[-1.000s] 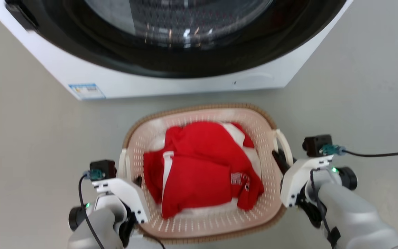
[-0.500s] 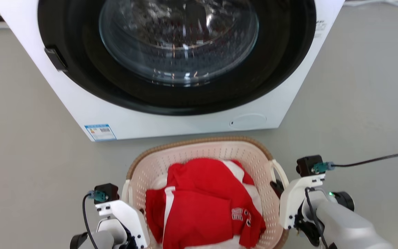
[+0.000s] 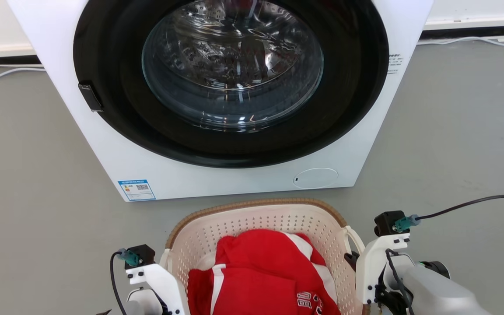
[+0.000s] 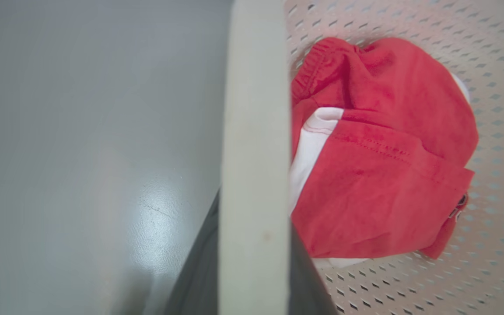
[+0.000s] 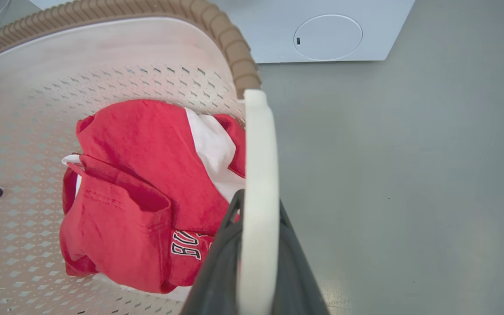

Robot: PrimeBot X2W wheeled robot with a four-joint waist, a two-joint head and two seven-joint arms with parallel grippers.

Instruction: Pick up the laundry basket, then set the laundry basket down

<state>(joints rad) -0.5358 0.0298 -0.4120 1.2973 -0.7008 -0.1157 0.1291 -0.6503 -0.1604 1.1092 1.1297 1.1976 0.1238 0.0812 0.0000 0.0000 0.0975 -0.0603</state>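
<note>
Clamping the laundry basket's [image 3: 252,204] loop handles [image 5: 256,153] in left gripper [image 4: 255,218] and right gripper [image 5: 258,201]; displaying partial "BO" lettering on red shirt [image 5: 147,175]; washer's [image 3: 234,183] blue label [image 3: 137,189] illegible.

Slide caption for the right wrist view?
Right gripper clamps a handle of the laundry basket, red shirt inside, washing machine beyond.

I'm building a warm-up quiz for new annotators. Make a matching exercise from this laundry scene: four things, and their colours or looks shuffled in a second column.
1. laundry basket
2. shirt
3. washing machine
4. sticker

A. red and white
B. white body, black door ring
C. blue-edged, on the machine's front
D. cream, perforated, brown rim

Pairs: 1-D, 2-A, 3-B, 4-C
</note>
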